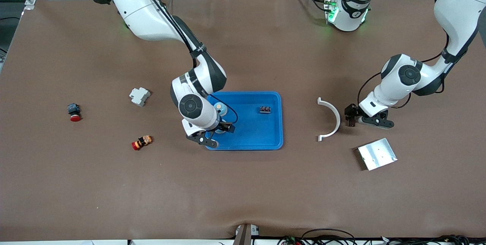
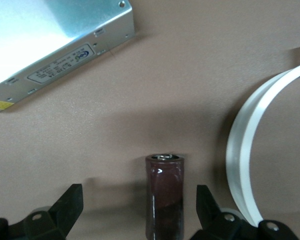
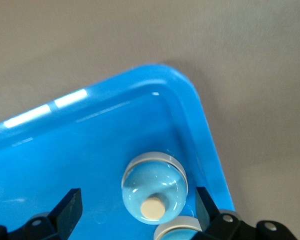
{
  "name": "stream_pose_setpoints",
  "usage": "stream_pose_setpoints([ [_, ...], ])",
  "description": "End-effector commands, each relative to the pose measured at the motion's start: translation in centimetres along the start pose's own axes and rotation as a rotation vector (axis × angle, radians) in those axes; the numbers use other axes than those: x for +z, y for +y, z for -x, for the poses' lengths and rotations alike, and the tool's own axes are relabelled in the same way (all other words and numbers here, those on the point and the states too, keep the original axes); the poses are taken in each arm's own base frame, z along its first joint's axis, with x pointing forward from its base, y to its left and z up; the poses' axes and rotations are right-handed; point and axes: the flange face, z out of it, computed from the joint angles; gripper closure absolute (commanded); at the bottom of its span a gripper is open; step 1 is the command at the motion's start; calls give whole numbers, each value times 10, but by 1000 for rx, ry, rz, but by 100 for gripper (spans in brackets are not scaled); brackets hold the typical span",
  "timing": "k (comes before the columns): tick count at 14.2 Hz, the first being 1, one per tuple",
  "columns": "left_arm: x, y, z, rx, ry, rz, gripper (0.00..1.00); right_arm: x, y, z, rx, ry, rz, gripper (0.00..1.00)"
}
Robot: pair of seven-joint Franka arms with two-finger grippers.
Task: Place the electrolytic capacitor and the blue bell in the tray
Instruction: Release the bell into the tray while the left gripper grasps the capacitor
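My left hand [image 2: 135, 210], open, straddles the electrolytic capacitor [image 2: 164, 195] lying on the surface, while my right hand [image 3: 135, 210], open, hovers over a blue bell [image 3: 154, 192] in the tray [image 3: 90, 165].

One blue tray [image 1: 273, 138] on the desk [image 1: 243, 192], two blue bells [image 3: 153, 192] sitting in it, one small dark coil part [image 1: 265, 109] too. One capacitor [image 2: 164, 197], one white curved strip [image 1: 331, 118], one silver metal box [image 1: 376, 154], one white block [image 1: 139, 96], and two red-capped buttons [image 1: 74, 112] [image 1: 141, 142]
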Motion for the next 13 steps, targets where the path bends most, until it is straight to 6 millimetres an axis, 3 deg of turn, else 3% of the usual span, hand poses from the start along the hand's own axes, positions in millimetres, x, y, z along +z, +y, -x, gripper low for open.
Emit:
stream_pose_setpoints([
  [1, 1, 1, -4, 14, 12, -9, 0, -52, 19, -22, 36, -14, -15, 0],
  [3, 1, 1, -3, -5, 10, -10, 0, -100, 51, -42, -36, -36, 8, 0],
  [4, 2, 6, -3, -20, 6, -10, 7, -123, 79, -59, -68, -67, 24, 0],
  [7, 6, 21, 0, -45, -31, -42, 53, -200, 156, -92, -165, -69, 86, 0],
  [9, 8, 22, 4, -58, -39, -77, 92, -253, 200, -104, -224, -34, 112, 0],
  [10, 9, 23, 5, -66, -39, -82, 100, -274, 220, -107, -239, -34, 102, 0],
  [13, 4, 19, 4, -67, -33, -97, 100, -329, 254, -94, -259, -35, 89, 0],
])
